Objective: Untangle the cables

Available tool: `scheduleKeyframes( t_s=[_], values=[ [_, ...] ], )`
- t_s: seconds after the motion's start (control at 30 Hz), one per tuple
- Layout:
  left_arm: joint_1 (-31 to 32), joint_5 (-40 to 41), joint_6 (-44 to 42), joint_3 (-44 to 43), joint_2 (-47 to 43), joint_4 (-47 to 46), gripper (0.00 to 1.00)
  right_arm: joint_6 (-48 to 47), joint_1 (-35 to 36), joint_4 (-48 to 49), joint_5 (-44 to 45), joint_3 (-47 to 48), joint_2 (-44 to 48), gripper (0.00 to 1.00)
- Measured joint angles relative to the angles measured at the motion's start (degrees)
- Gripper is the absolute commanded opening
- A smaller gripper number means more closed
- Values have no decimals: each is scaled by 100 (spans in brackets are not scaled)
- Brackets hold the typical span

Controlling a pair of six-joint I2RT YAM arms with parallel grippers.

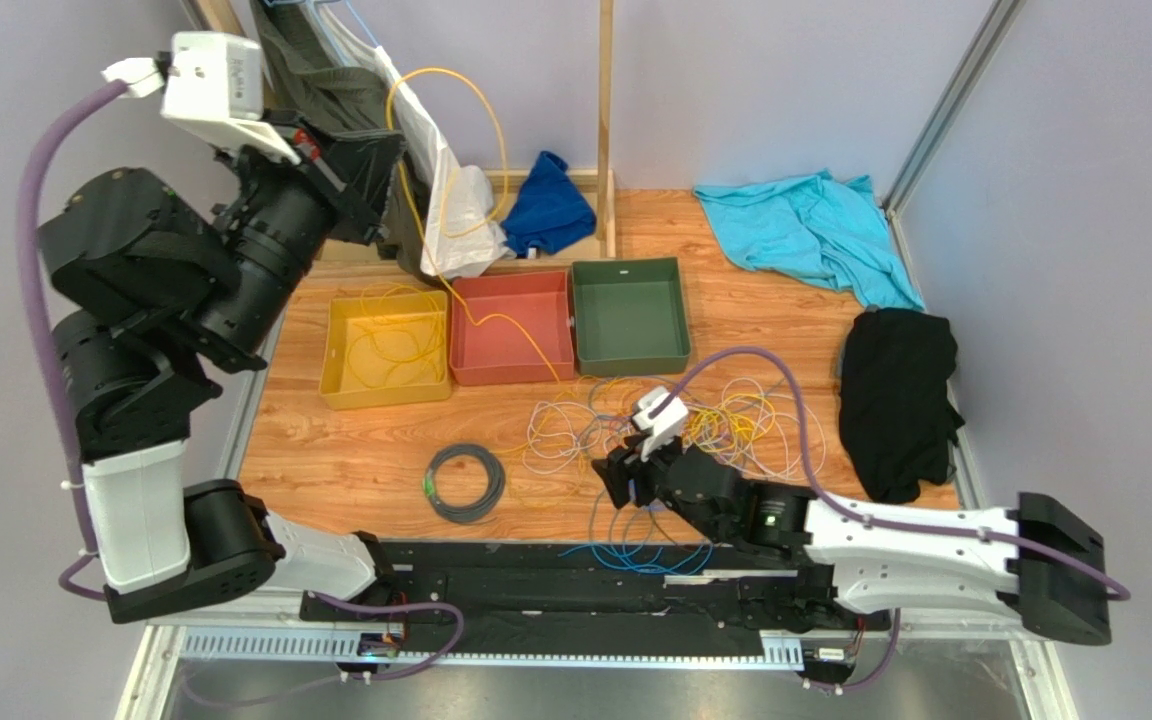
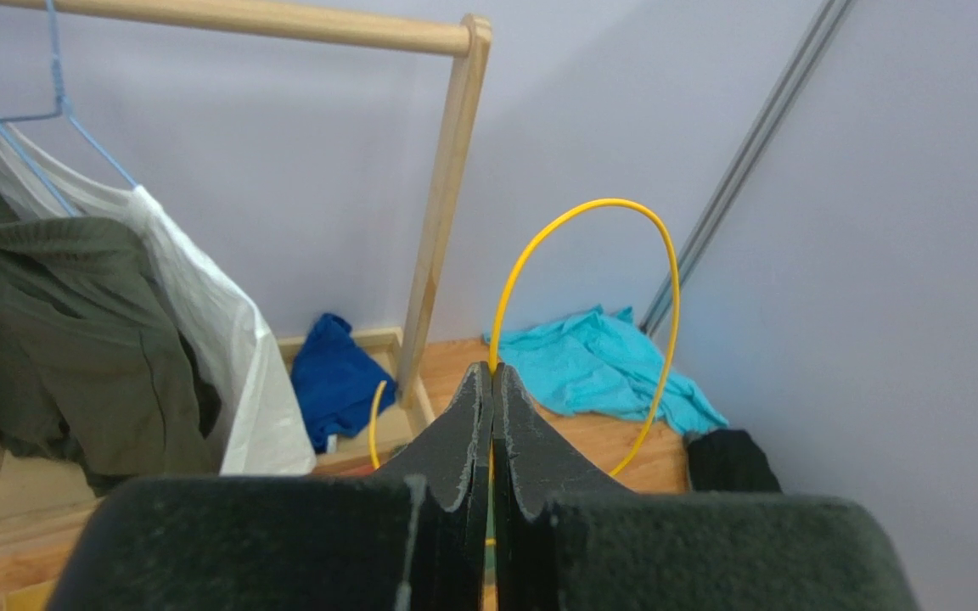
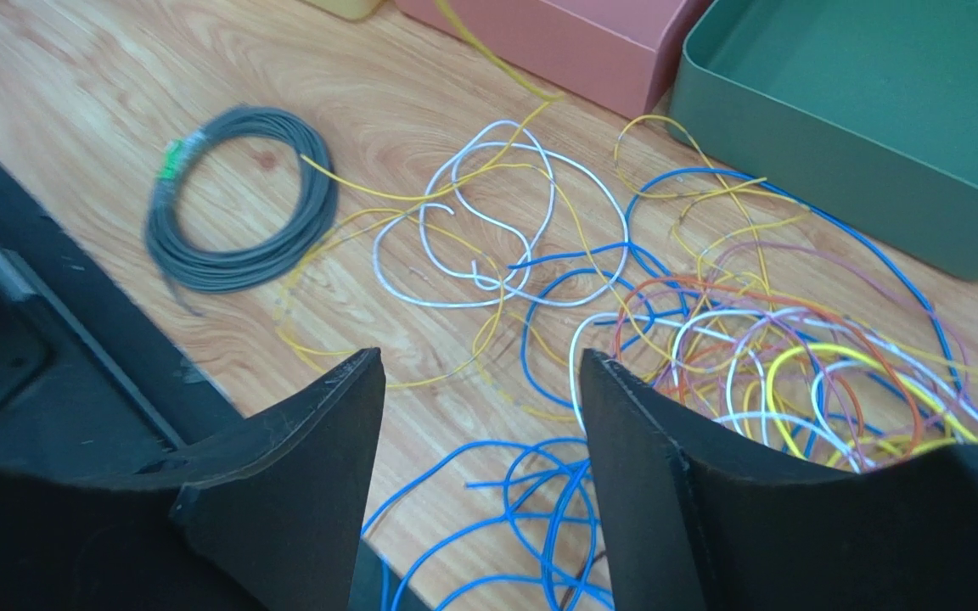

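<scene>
My left gripper (image 2: 492, 372) is raised high at the back left (image 1: 381, 177) and is shut on a yellow cable (image 2: 590, 210). That cable arcs up in a loop and runs down toward the trays (image 1: 455, 75). A tangle of yellow, blue, white and orange cables (image 1: 717, 428) lies on the wooden table (image 3: 762, 357). My right gripper (image 3: 481, 357) hovers open just left of the tangle (image 1: 620, 488), above loose blue cable loops (image 3: 545, 509), with nothing between its fingers. A dark coil with a green tag (image 3: 242, 197) lies apart to the left (image 1: 465, 483).
Yellow tray (image 1: 330, 353), red tray (image 1: 515, 372) and green tray (image 1: 630, 365) stand in a row behind the tangle; yellow cable lies in the yellow tray. A wooden rack post (image 1: 605, 105) with hanging garments (image 1: 327, 90), a blue cloth (image 1: 549, 203), a teal cloth (image 1: 808, 225) and a black cloth (image 1: 898, 398) lie around.
</scene>
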State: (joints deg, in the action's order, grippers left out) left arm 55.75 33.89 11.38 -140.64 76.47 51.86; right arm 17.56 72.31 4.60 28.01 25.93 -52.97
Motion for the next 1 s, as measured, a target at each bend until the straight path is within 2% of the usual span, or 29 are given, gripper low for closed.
scheduleKeyframes(
  t_s=[0.33, 0.57, 0.6, 0.63, 0.7, 0.73, 0.77, 0.83, 1.0],
  values=[
    [0, -192, 140, 24, 83, 350, 0, -955, 0, 1624, 501, 868, -2570, 66],
    [0, -214, 190, 245, -81, 426, 0, -1139, -214, 2295, 1141, 1725, -3600, 64],
    [0, -214, 199, 332, -131, 428, 0, -1147, -264, 2358, 1207, 1801, -3696, 61],
    [0, -216, 205, 433, -195, 435, 0, -1161, -328, 2417, 1287, 1904, -3812, 50],
    [0, -214, 221, 643, -310, 431, 0, -1215, -426, 2505, 1368, 2079, -3998, 38],
    [0, -214, 225, 754, -376, 431, 0, -1231, -463, 2540, 1375, 2124, -4041, 14],
    [0, -212, 229, 953, -483, 428, 0, -1248, -509, 2608, 1377, 2153, -4059, 6],
    [0, -208, 245, 1161, -592, 372, 0, -1263, -511, 2621, 1357, 2159, -4026, 0],
    [0, -177, 343, 2046, -1058, 236, 0, -1139, -505, 2179, 1248, 2061, -3353, 0]
  ],
)
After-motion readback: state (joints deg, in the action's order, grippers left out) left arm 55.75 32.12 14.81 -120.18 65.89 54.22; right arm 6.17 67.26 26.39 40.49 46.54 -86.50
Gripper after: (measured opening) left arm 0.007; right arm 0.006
